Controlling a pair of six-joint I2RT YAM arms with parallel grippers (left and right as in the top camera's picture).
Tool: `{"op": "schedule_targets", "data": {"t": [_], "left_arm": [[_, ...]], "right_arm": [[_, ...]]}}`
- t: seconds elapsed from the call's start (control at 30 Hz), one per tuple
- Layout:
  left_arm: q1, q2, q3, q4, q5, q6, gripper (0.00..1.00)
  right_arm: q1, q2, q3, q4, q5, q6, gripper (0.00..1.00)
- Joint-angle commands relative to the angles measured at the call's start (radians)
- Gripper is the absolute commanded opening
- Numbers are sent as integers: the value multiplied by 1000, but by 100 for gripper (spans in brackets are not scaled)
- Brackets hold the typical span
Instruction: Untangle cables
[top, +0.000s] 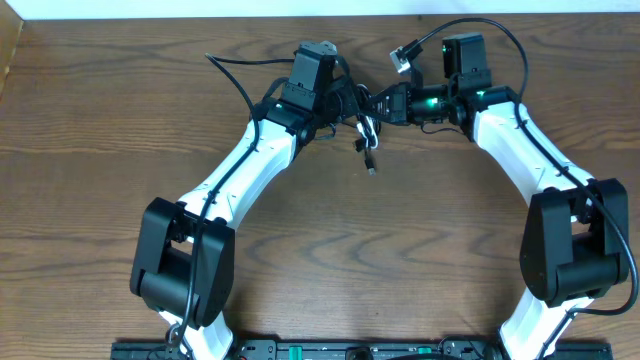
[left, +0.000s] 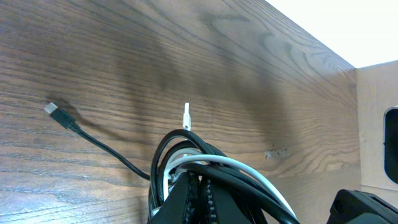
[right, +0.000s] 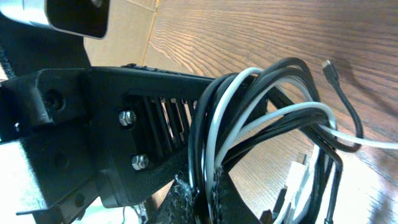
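Right end effector (right: 200, 198) sits closest to the lens in the right wrist view. Its fingers are clamped tight on a tangled cable bundle (right: 249, 118) of thin black and white cords, which are squeezed through the narrow gap between the pads. Loops fan out from the pinch over the brown wooden table (right: 261, 31). One white cord (right: 367, 144) leaves the loops toward the right side of the picture. One thin black cord ends in a small black plug (right: 328, 70), tip pointing away from the fingers.

Left wrist view: left end effector (left: 186, 196) is closed on the cable bundle (left: 186, 158) too, with loops rising straight off its fingers. A small white plug (left: 186, 116) sticks out of the loops, long axis pointing away from the fingers. A long black cord (left: 106, 146) hangs above the table (left: 124, 50), running diagonally out of the loops. It ends in a silver USB plug (left: 52, 109) that points away from them.

Overhead: the cable bundle (top: 362, 118) is near the middle of the table's far edge, strung between the left end effector (top: 348, 100) and the right end effector (top: 385, 103). The two face each other, close together. The long axis of that stretch runs roughly at right angles to the far edge. A loose tail (top: 370, 150) runs from it toward the near edge, plug end lowest in the picture. It hangs above the table (top: 320, 260).
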Motion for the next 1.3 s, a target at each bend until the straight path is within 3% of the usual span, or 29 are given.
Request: {"op": "schedule_targets", "data": {"t": [0.0,0.3,0.63,1.03,1.27], "left_arm": [[3,14,3,5,-40,49,7],[3,14,3,-21,-10,171,7],[3,14,3,-43,172,358,7],[72,14,3,-49,486,442,7],[157,14,3,-217,545,478,7]], "right_arm": [[17,-5,10,-16,5,-13,1],[16,-5,10,-19,8,-20,1],[16,-5,10,-25,36,-21,1],[15,-5,10,-53,65,-54,1],[1,-5,10,-98,191,22,1]]}}
